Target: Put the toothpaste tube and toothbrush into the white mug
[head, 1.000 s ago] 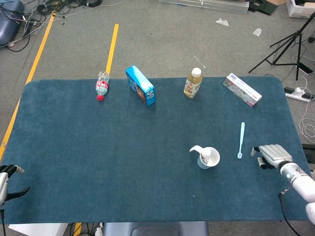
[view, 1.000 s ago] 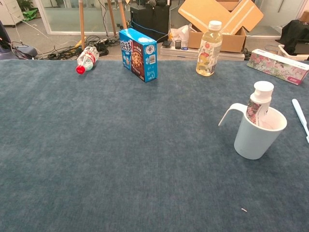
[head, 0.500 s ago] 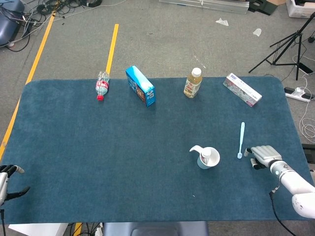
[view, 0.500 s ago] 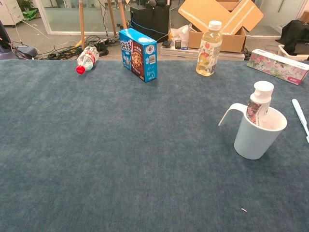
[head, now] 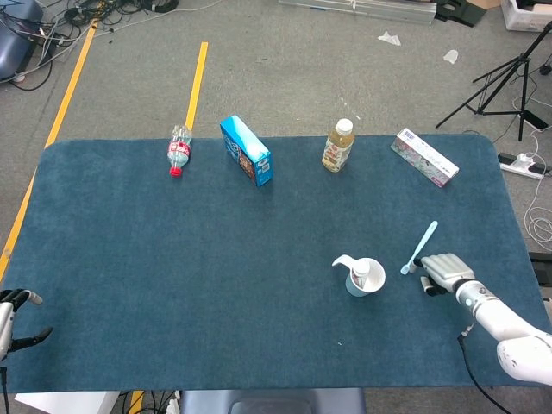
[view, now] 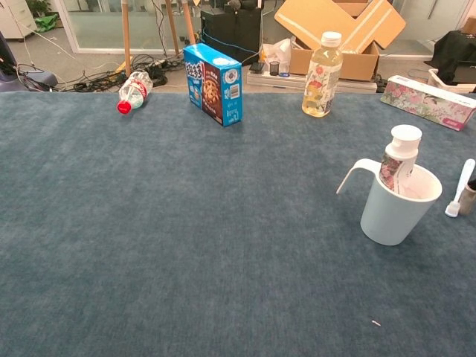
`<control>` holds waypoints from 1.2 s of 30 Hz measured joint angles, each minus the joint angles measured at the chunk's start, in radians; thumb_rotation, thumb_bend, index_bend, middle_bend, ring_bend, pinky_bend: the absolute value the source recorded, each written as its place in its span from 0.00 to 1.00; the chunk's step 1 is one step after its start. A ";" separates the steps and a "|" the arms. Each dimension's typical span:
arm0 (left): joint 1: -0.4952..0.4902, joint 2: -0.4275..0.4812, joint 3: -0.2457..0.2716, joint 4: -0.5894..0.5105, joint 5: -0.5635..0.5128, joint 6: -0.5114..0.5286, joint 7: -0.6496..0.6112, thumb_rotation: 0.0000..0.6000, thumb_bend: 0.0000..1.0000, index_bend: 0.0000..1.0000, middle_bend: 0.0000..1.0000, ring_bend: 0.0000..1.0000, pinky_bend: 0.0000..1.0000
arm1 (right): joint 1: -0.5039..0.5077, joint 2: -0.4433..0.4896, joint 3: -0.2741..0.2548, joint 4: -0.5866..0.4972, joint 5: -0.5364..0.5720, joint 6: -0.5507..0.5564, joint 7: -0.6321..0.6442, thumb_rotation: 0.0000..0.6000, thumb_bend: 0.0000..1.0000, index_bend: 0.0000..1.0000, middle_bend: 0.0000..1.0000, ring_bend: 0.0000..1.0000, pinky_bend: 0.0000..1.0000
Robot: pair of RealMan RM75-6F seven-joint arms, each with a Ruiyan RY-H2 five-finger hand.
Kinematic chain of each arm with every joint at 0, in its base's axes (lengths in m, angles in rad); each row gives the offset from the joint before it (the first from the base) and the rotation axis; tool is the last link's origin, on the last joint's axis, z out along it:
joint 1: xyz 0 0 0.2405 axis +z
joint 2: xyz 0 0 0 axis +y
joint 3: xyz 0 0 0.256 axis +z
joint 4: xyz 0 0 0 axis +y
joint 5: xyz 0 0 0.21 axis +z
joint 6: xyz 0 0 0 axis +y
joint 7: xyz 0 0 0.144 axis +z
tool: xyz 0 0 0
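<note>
**Desk:** What do we see at the right robot hand (head: 446, 270)?

**Field:** We see it low on the blue worktop (head: 172, 259), near the right edge, its fingers against the toothbrush (head: 419, 247). The brush lies slanted, its head end just to the hand's left and its handle running up and away past the fingers. We cannot tell whether the fingers are clamped on the brush or only touching it; the head view is too small to settle that. In the chest view only a sliver of the hand (view: 468, 199) shows at the frame's edge, with the brush (view: 460, 187) tilted beside it.

**Desk:** And the mug?

**Field:** We find the white mug (head: 366, 278) just to the left of that hand, upright, handle pointing away from it. The toothpaste tube (view: 399, 159) stands inside, cap up, leaning on the rim. The brush head sits between mug and hand, apart from the mug.

**Desk:** The other side?

**Field:** We see the left robot hand (head: 15, 317) at the near left corner, well apart from everything, fingers spread and holding nothing.

**Desk:** Anything else on the cloth?

**Field:** Far beyond the right hand, along the back edge, we count a flowered box (head: 424, 157), a juice bottle (head: 338, 146), a blue cookie box (head: 246, 151) and a fallen red-capped bottle (head: 178, 151).
</note>
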 measured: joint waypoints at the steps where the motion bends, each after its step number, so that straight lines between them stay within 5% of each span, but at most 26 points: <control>1: 0.000 0.000 0.000 0.000 0.000 0.000 0.000 1.00 0.00 0.43 0.40 0.31 0.35 | 0.001 -0.004 0.003 0.000 -0.003 0.001 0.003 1.00 0.63 0.30 1.00 1.00 1.00; 18: 0.002 0.005 -0.001 -0.003 0.003 0.006 -0.010 1.00 0.00 0.43 0.40 0.31 0.35 | 0.014 -0.014 0.053 -0.035 -0.067 0.036 0.066 1.00 0.61 0.30 1.00 1.00 1.00; 26: 0.001 0.001 0.001 -0.004 0.006 0.005 0.002 1.00 0.00 0.43 0.40 0.31 0.35 | -0.032 0.030 0.060 -0.055 -0.103 0.200 0.012 1.00 0.30 0.36 1.00 1.00 1.00; 36: -0.001 -0.001 0.000 -0.001 -0.003 -0.002 0.005 1.00 0.00 0.43 0.40 0.31 0.35 | -0.082 -0.103 0.074 0.132 -0.090 0.377 -0.179 1.00 0.15 0.44 1.00 1.00 1.00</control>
